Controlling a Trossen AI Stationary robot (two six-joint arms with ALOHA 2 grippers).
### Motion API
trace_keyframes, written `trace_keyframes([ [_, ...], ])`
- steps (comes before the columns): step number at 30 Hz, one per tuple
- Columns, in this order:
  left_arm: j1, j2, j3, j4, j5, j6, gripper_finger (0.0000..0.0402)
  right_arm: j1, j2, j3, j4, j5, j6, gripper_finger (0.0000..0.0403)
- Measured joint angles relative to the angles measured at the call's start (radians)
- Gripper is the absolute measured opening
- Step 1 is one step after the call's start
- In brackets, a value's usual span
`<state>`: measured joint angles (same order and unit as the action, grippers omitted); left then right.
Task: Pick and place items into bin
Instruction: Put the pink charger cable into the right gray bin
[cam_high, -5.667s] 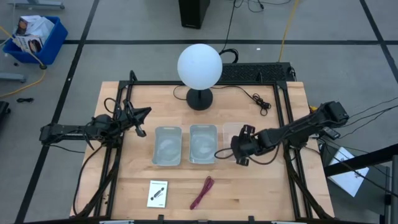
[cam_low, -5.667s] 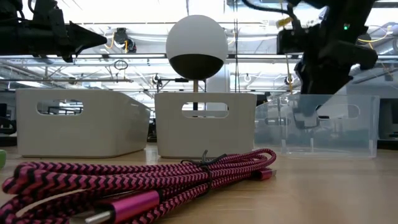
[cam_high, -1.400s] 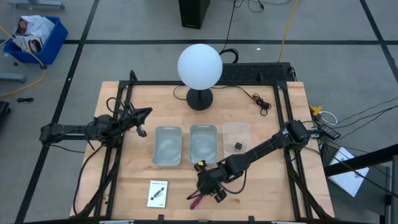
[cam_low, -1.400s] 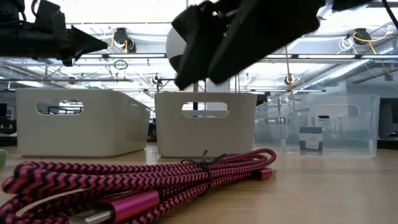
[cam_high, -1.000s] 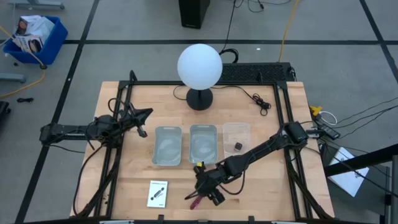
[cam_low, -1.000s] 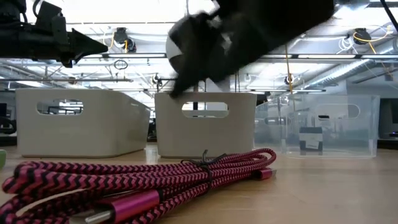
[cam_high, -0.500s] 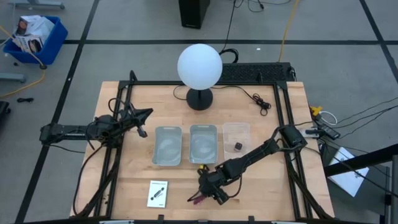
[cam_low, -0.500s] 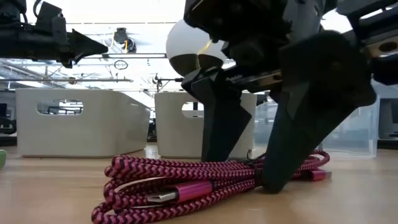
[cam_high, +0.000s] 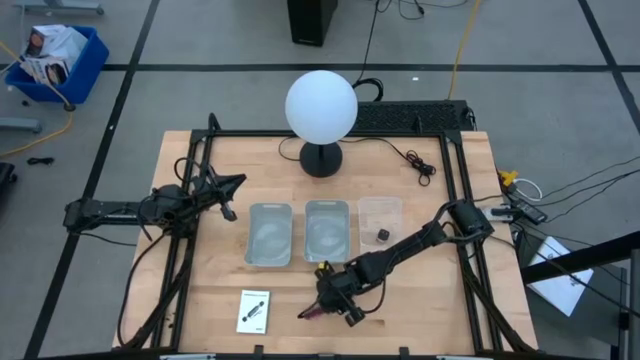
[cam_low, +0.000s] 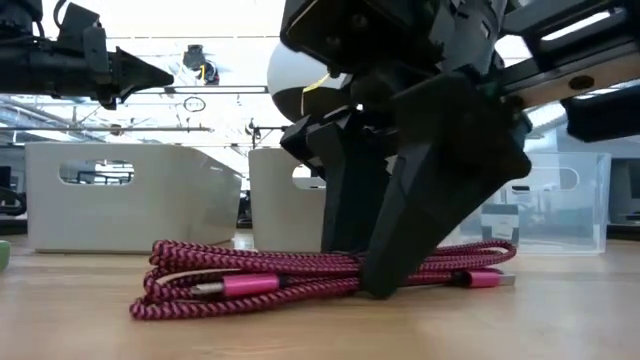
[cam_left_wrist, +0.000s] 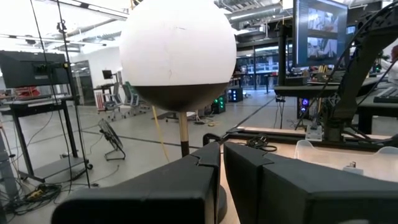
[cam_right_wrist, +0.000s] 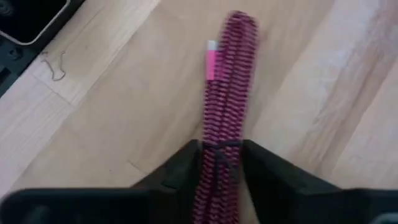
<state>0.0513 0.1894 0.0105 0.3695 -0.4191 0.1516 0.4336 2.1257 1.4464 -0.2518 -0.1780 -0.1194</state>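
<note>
Right gripper (cam_high: 327, 303) clamped around the dark red cord bundle (cam_low: 300, 279) on the table (cam_high: 420, 310).
In the low view's centre, the dark fingers (cam_low: 440, 200) hide the bundle's middle; its pink plug end shows at lower left. From above, only a cord tip shows beside the gripper. The white card (cam_high: 254, 311) lies lower left, the black cube (cam_high: 381, 235) in the clear bin (cam_high: 380, 210). The left gripper (cam_high: 226, 196), fingers pressed together, waits at left.

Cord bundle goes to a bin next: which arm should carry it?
Right. The right gripper already straddles the cord bundle, fingers pressed against both sides. The left gripper waits far across the table.
</note>
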Motion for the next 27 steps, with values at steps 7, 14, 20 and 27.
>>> trace_keyframes([
  [7,0.0,0.0,0.0,0.0,0.0,0.0,0.0031,0.009,-0.017,-0.003,0.001,-0.022,-0.041,0.0013],
  [14,0.0,0.0,0.0,-0.002,0.0,0.0,0.0031,0.003,-0.104,0.0,0.001,0.055,-0.049,0.002],
  [20,0.0,0.0,0.0,-0.002,0.0,-0.003,0.0031,-0.001,-0.244,0.0,0.002,0.165,-0.04,0.0013],
  [27,0.0,0.0,0.0,-0.004,0.0,-0.006,0.0031,0.002,-0.407,0.001,0.051,0.282,-0.01,0.0016],
])
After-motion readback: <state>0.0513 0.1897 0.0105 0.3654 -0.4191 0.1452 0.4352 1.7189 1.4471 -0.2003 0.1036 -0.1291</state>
